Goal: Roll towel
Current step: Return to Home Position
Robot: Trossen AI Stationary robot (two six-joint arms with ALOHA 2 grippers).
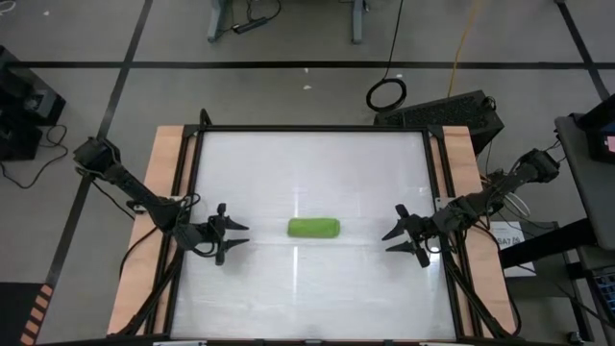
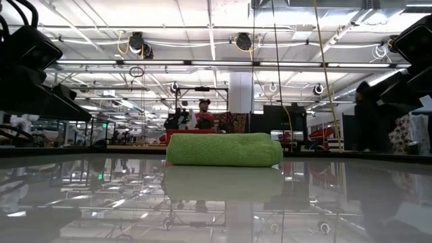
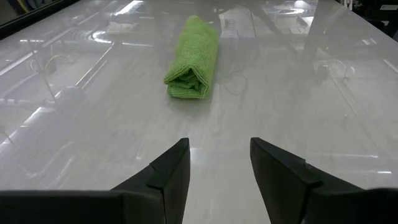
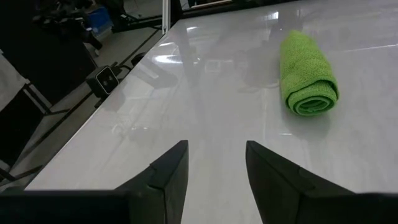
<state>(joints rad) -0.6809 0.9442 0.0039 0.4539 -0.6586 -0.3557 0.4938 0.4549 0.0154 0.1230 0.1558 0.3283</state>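
person (image 2: 204,108) half hidden behind towel (image 2: 224,150), details too small

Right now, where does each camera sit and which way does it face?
High: above, facing straight down; towel between left gripper and right gripper, jaws open.
Low: tabletop height, facing level at the towel's long side; arm parts at upper corners.
Left wrist: on the left arm, facing one towel end past its own jaws.
Right wrist: likewise, facing the opposite end.
Shared: all show the towel.

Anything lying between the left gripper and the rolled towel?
No, only bare table between the left gripper and the towel, as the high view shows.
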